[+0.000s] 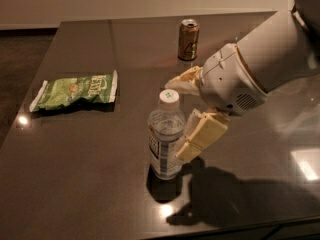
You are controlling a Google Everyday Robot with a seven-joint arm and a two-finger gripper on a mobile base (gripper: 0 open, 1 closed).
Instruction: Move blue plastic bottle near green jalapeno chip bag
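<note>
Bottle [164, 141]: upright at mid-desk [85, 184], well apart from bag [75, 90].
Claw [175, 120]: open, gripping nothing, one finger behind bottle, one just right.
Can [188, 40]: upright, far back.

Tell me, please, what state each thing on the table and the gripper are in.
blue plastic bottle: upright on the table, cap on.
green jalapeno chip bag: lying flat, left of the bottle, apart from it.
brown can: upright at the far side.
gripper: open, one finger either side of the bottle; contact cannot be told.
</note>
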